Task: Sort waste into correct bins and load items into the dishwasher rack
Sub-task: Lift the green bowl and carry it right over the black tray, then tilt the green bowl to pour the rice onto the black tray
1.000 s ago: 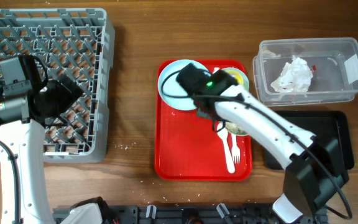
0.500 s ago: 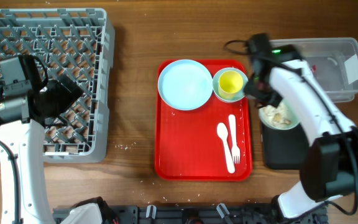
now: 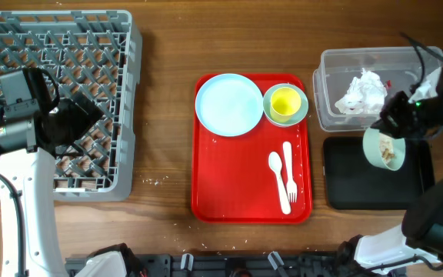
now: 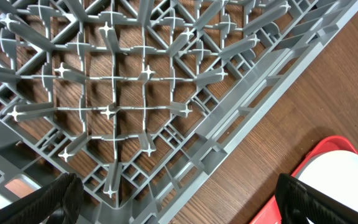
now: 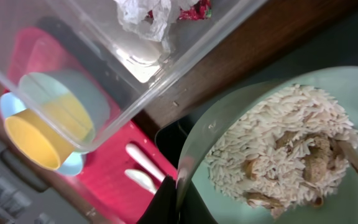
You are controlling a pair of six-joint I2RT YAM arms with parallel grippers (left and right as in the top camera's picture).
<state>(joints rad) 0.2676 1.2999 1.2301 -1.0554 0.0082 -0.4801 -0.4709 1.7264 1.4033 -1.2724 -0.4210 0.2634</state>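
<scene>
A pale green bowl of rice and food scraps hangs tilted over the black tray. My right gripper is shut on its rim. The clear tub behind it holds crumpled tissue and a red wrapper. On the red tray lie a plate, a yellow cup in a saucer, a spoon and a fork. My left gripper hovers open over the grey dishwasher rack, nothing between its fingers.
Bare wooden table separates the rack from the red tray. A few crumbs lie by the rack's front corner. In the left wrist view the rack's corner and the plate's edge show.
My right arm has lifted the bowl of rice off the red tray and carried it right, to above the black tray. The left arm has not moved.
</scene>
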